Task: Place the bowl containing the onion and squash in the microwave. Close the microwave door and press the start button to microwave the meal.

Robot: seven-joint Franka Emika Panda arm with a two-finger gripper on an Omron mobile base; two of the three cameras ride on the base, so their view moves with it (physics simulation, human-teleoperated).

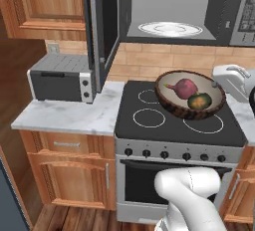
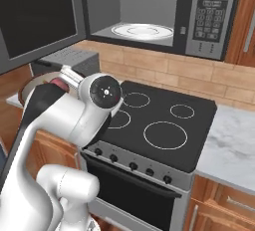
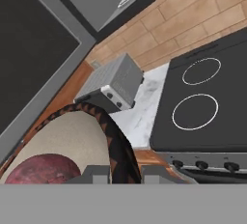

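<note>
A: We log the bowl [image 1: 190,95] off the counter and in the air above the stove [image 1: 179,118], tilted, with the onion [image 1: 184,87] and squash [image 1: 200,101] inside it.

B: And the hand [image 3: 123,174]?

A: In the hand view its two tips sit either side of the bowl's rim, so we record it as clamped on the rim.

B: Which step are we on?

A: Carrying. The microwave [image 1: 172,11] sits higher up, its door [image 1: 102,28] swung wide, the white plate [image 1: 170,28] bare.

B: What does the next move need?

A: We judge a lift up to cavity height, levelling the bowl so nothing rolls out, then a push inward past the door edge. Shutting the door and pressing start come after.
</note>
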